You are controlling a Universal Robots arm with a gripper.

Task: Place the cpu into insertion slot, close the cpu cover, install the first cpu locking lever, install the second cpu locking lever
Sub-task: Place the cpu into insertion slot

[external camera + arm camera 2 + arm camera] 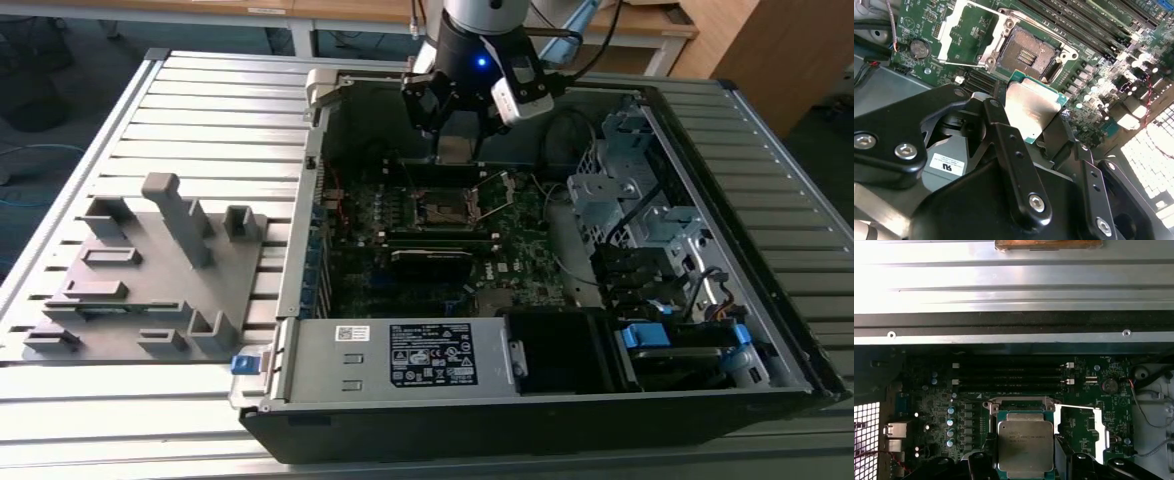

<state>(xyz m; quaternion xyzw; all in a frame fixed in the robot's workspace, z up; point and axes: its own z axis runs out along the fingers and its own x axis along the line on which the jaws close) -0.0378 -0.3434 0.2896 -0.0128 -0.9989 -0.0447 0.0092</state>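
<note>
My gripper (455, 140) hangs over the open computer case and is shut on the cpu (1031, 112), a silvery-faced square chip with a green edge. In the first wrist view the cpu (1025, 447) sits between the two black fingers (981, 465), just above the board. The insertion slot (1029, 52) lies open a short way past the chip, with a silvery rim and a bare dark middle; it also shows in the exterior view (447, 210). The cpu cover (961, 37) is swung open beside the slot. A thin locking lever (961, 63) runs along its edge.
Long black memory strips (1011, 381) run beyond the slot, near the case wall (1014, 320). A metal drive cage (641, 210) fills the exterior view's right side, and a power supply (400, 355) sits at the front. A grey fixture plate (147, 270) lies on the table at the left.
</note>
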